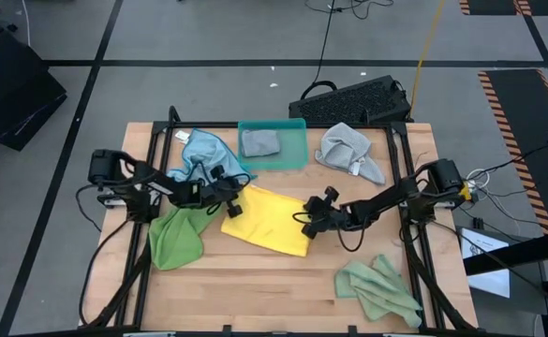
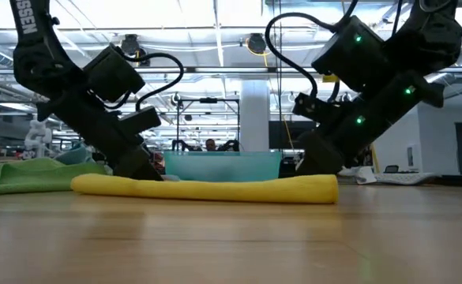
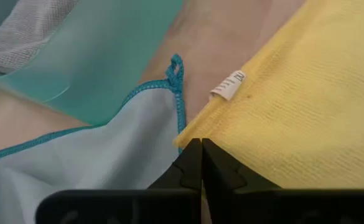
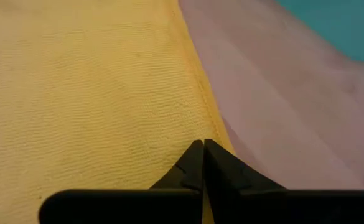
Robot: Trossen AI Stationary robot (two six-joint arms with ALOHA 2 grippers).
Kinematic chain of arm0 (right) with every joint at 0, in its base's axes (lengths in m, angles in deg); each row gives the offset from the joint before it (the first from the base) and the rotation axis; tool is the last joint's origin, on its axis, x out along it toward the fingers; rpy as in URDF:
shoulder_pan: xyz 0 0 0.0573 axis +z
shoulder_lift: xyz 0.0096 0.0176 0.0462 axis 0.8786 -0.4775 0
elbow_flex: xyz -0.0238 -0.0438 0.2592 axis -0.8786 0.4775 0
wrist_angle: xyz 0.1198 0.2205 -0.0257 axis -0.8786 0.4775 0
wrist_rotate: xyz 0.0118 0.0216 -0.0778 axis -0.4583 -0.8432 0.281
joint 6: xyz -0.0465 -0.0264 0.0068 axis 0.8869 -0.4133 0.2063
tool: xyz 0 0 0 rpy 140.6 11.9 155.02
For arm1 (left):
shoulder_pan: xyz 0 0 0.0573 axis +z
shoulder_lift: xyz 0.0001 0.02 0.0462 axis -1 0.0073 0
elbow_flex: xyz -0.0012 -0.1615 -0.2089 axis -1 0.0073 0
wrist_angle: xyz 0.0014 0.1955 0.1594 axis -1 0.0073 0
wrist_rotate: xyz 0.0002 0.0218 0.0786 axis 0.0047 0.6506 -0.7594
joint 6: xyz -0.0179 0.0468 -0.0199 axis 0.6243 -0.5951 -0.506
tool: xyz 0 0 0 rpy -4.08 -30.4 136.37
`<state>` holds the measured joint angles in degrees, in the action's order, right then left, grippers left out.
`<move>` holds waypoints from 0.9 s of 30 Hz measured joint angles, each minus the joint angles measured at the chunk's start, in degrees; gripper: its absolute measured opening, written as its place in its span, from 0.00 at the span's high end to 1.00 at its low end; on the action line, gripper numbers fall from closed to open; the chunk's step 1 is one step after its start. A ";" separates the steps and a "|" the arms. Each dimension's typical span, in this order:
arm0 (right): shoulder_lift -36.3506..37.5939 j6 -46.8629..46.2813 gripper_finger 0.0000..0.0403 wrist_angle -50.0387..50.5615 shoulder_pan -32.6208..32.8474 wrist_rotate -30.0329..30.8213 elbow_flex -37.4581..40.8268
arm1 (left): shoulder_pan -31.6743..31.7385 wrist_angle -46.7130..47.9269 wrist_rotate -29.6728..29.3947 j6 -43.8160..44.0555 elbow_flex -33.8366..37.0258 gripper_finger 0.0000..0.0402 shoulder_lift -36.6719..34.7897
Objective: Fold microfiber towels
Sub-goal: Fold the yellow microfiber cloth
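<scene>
The yellow towel (image 1: 266,221) lies spread on the table's middle. My left gripper (image 1: 232,208) is shut at its left corner, where a white label (image 3: 229,86) is sewn into the hem. My right gripper (image 1: 308,225) is shut at its right edge. In the low view both grippers slant down onto the ends of the yellow towel (image 2: 207,188). A light blue towel (image 1: 208,153) lies bunched at the far left, and its corner (image 3: 172,78) reaches up beside the yellow one. My left gripper pinches the yellow towel's left corner (image 3: 197,134) at the hem between its two fingers, slanting down from the table's left. The towel lies on the table. My right gripper pinches the towel's right edge (image 4: 214,134) at the hem, slanting down from the table's right. The cloth there rests on the wood.
A teal tray (image 1: 297,150) with a grey towel (image 1: 259,142) in it stands at the far middle. Another grey towel (image 1: 348,150) lies far right. One green towel (image 1: 175,236) lies at the left and another (image 1: 378,290) near right. A black case with a handle sits beyond the table.
</scene>
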<state>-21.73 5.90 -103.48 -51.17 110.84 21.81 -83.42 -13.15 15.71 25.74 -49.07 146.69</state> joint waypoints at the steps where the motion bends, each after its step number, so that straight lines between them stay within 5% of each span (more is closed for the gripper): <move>1: 0.22 0.04 0.99 0.55 0.00 0.09 0.00 | 0.22 -0.01 0.35 -0.22 0.02 0.96 -0.03; 11: 3.40 -1.60 0.99 8.15 0.26 1.25 0.00 | 0.08 -1.02 0.97 -1.62 0.22 0.98 -1.01; 17: 8.84 -2.51 0.99 9.92 1.19 1.50 0.00 | -2.38 -0.44 2.41 -2.53 0.26 0.96 -8.16; 27: 12.46 0.27 0.99 7.42 9.16 2.51 0.00 | -13.92 0.34 2.21 -3.38 -1.29 0.96 -18.73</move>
<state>-9.27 6.17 -96.05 -42.01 113.35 21.81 -97.34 -12.81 17.92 22.36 -50.36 127.96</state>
